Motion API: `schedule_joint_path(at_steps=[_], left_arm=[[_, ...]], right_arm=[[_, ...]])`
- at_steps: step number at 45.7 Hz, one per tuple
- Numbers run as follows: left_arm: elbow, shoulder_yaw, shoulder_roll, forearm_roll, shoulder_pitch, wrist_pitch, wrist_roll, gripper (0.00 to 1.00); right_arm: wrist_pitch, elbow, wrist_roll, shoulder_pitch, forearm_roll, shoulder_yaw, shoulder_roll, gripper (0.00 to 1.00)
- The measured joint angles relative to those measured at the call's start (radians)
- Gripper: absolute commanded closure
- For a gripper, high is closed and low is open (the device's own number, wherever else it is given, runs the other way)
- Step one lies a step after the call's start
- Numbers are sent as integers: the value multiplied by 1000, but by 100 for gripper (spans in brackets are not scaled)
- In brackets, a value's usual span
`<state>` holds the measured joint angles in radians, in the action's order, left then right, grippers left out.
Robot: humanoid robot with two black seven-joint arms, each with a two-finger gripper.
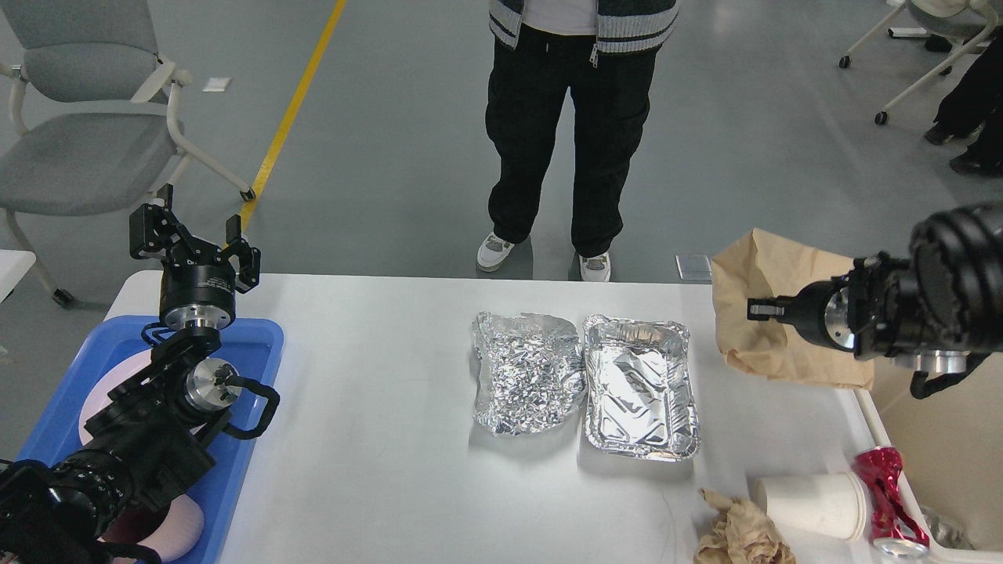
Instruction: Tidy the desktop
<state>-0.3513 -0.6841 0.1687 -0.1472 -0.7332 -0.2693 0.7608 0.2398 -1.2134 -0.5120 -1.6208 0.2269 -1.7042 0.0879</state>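
Crumpled brown paper (740,533), white paper cup (815,504) lying and crushed red can (889,497) at near right edge of white desktop (376,407), two foil trays (584,381) in middle, left gripper (194,239) with jaws open above blue tray (255,345), right gripper (764,309) closed on brown paper bag (764,278).

White desktop (376,439), blue tray (258,345), silver foil pan (641,392).

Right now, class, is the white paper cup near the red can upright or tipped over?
Tipped over: the white paper cup lies on its side on the desktop, beside the crushed red can.
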Motion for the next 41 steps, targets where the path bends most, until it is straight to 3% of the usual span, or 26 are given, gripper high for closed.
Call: schedule_joint_path(at_steps=[3,8,16,20,25,30,36,41], left_arm=[[0,0,0,0,0,0,0,4],[0,1,0,0,0,0,0,4],[0,2,0,0,0,0,2,4],[0,2,0,0,0,0,2,4],[0,2,0,0,0,1,2,4],[0,2,0,0,0,1,2,4],[0,2,0,0,0,1,1,4],[0,0,0,0,0,1,0,4]], right_arm=[[-55,-50,-39,-97,-41,-8,29,100],[-256,-135,-86,-333,-105,-2,75,100],[-749,-215,-95,-697,-155,79,113,100],[-860,-288,-88,-798,-164,121,109,100],[-839,-352,-70,-839,-167,157,94,100],[-722,-343,-56,-784,-169,132,90,100],[-576,-230,-54,-594,-168,-10,115,100],[-503,-56,-54,-369,-158,-80,231,100]])
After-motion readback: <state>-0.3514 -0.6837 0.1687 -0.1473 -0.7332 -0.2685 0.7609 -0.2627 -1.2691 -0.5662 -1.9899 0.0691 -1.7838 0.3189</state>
